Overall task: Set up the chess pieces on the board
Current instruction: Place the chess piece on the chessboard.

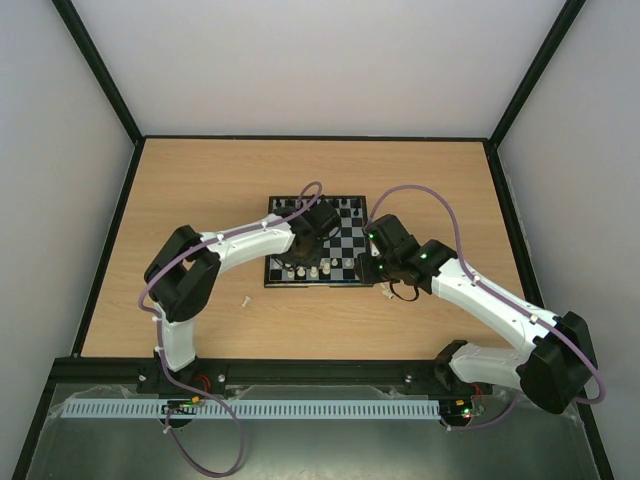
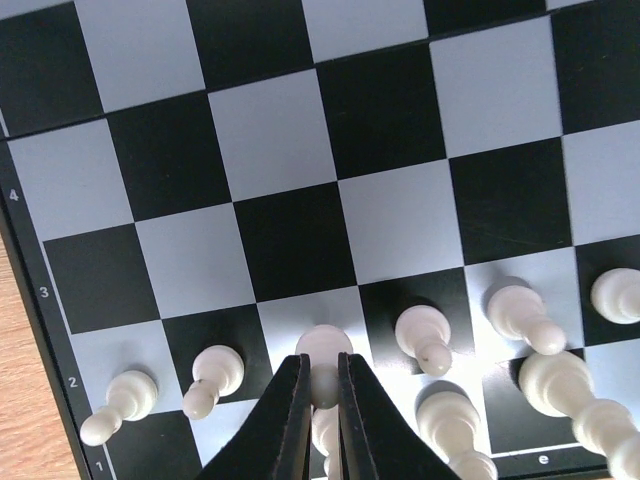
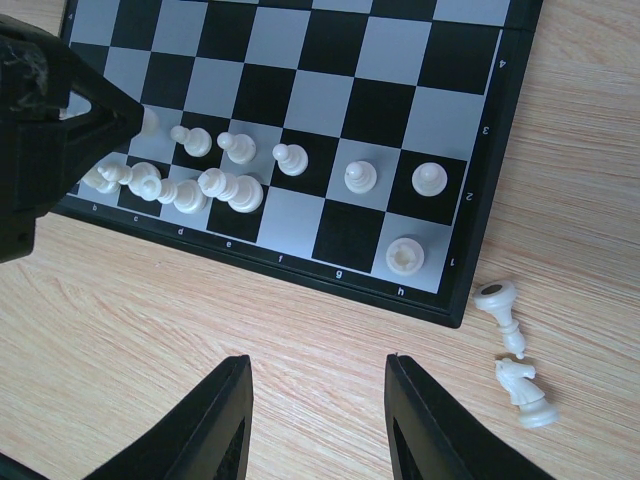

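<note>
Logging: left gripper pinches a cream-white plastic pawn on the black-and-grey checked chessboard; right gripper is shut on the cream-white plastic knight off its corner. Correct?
No: the right gripper is open above the wooden table, apart from the cream-white plastic knight off the corner of the chessboard; the right wrist view shows it. The left gripper does pinch the cream-white plastic pawn.

Cream-white chess pieces [image 3: 244, 192] stand on the board [image 3: 292, 100] of black and pale grey checks, thinly black-framed; the pale wood-grain table [image 3: 320, 300] lies at six o'clock.
</note>
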`<act>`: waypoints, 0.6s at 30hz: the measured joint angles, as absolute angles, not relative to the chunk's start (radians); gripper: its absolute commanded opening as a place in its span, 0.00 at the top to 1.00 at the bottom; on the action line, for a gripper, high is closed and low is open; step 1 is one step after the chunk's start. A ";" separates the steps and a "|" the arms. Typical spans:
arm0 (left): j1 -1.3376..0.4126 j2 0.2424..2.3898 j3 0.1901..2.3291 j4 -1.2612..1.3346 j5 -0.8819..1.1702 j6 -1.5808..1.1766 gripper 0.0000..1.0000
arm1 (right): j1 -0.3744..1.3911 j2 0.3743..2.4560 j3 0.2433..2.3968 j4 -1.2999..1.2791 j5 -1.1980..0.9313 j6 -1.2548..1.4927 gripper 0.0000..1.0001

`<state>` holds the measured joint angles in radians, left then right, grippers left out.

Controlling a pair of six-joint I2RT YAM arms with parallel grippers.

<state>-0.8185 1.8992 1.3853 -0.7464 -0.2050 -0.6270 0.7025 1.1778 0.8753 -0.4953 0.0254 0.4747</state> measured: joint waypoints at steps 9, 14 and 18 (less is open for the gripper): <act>-0.813 1.911 1.362 -0.730 -0.201 -0.626 0.96 | 0.702 1.178 0.875 -0.495 0.026 0.475 0.63; -0.813 1.911 1.353 -0.722 -0.200 -0.626 0.93 | 0.702 1.178 0.875 -0.495 0.026 0.475 0.63; -0.813 1.911 1.349 -0.717 -0.199 -0.624 0.85 | 0.702 1.178 0.875 -0.495 0.026 0.475 0.63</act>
